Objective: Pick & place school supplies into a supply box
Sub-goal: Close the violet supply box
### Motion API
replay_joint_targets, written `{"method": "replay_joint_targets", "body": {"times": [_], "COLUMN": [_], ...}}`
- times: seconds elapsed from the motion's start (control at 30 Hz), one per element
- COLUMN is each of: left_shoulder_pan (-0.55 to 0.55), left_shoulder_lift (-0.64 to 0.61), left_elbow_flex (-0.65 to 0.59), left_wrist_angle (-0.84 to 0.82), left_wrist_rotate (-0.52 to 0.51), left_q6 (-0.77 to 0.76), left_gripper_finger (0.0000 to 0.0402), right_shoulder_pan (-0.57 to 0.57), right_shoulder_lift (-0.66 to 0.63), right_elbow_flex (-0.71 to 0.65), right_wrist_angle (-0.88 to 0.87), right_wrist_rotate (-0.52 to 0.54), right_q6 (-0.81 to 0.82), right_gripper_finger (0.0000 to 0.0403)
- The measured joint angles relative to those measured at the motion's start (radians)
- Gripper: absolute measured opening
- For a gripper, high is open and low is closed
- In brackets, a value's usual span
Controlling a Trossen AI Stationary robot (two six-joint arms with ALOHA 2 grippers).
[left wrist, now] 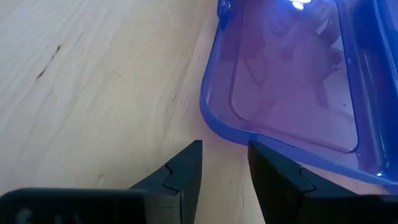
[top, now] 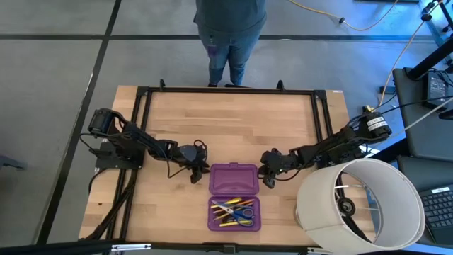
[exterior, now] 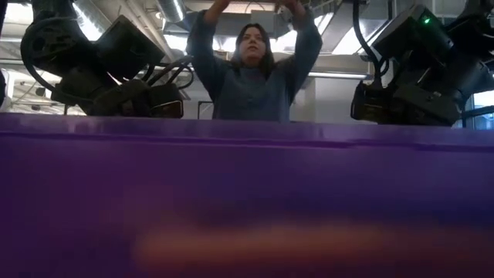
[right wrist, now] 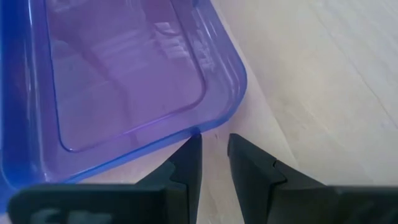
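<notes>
The purple supply box (top: 233, 195) lies open on the table. Its far half (top: 233, 177) is empty, and its near half (top: 234, 213) holds the school supplies (top: 233, 210): yellow pencils, pens and blue-handled scissors. My left gripper (top: 199, 173) is open and slants down at the far half's left corner (left wrist: 214, 124). My right gripper (top: 265, 175) is open by a narrow gap and slants down at the far half's right corner (right wrist: 233, 93). Between each pair of fingers only bare table shows. In the low view the box's purple wall (exterior: 247, 193) fills the lower picture. My left gripper (left wrist: 225, 149) has one fingertip (left wrist: 258, 152) right by the rim of the box's far half at its left corner (left wrist: 239, 138); whether it touches, I cannot tell. My right gripper (right wrist: 214, 142) has one fingertip (right wrist: 193, 144) at the rim near the right corner (right wrist: 186, 132); whether it touches, I cannot tell.
A large white cylinder (top: 361, 205) stands at the table's near right, close to my right arm. A person (top: 230, 35) stands beyond the far edge with both arms raised. Bare wood lies at the table's far middle (top: 233, 120) and left of the box.
</notes>
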Motion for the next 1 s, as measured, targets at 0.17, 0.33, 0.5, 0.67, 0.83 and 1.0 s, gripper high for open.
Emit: {"method": "replay_joint_targets", "body": {"times": [0.17,0.33,0.5,0.67,0.83,1.0], "left_shoulder_pan": [0.000,0.002,0.002,0.010,0.011,0.012], "left_shoulder_lift": [-0.001,-0.019,-0.038,-0.039,-0.039,-0.040], "left_elbow_flex": [0.000,0.000,-0.001,-0.001,-0.001,-0.001], "left_wrist_angle": [-0.002,-0.009,-0.021,-0.020,-0.018,-0.019], "left_wrist_rotate": [0.010,0.015,0.017,0.016,0.016,0.013], "left_q6": [0.003,0.019,0.033,0.039,0.041,0.041], "left_gripper_finger": [0.0127,0.0127,0.0127,0.0127,0.0127,0.0127], "right_shoulder_pan": [0.000,0.000,0.000,0.000,0.000,0.000], "right_shoulder_lift": [0.000,0.000,0.000,0.000,0.000,0.000], "right_elbow_flex": [0.000,0.000,0.001,0.001,0.002,0.002], "right_wrist_angle": [0.003,0.007,0.014,0.015,0.013,0.012], "right_wrist_rotate": [0.000,0.001,0.002,0.001,0.000,0.000], "right_q6": [0.007,0.009,0.011,0.011,0.011,0.011], "right_gripper_finger": [0.0087,0.0087,0.0087,0.0087,0.0087,0.0087]}}
